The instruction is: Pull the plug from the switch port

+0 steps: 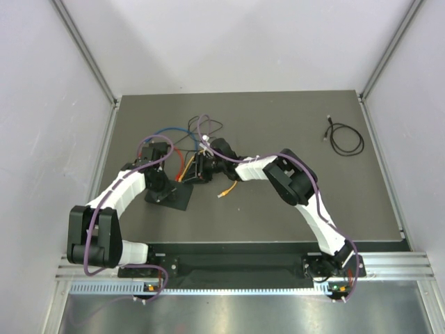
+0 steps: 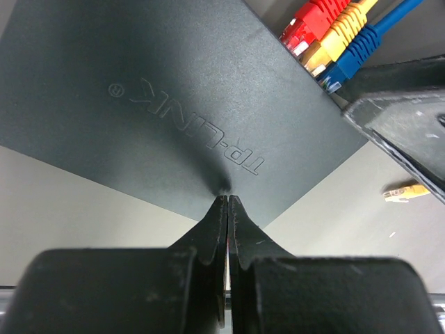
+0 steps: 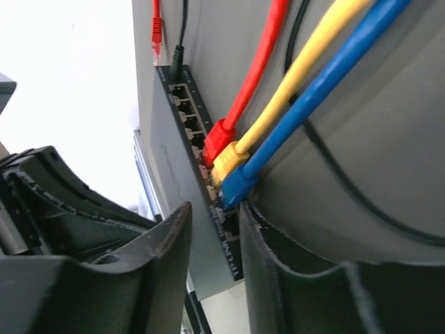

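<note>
The left claw, clenched on nothing, is pressing its tips onto the switch, which is lying left of centre on the surface. The right claw is hovering released at the port face, apparently lining up on the blue plug, nearest of 3. Next it needs closing and pulling straight out. The plug's latch tab is showing in the left wrist view.

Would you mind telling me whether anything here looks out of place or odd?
Only a loose yellow plug, lying unplugged on the table beside the switch; the red cable, yellow cable and blue cable sit in adjacent ports.
</note>
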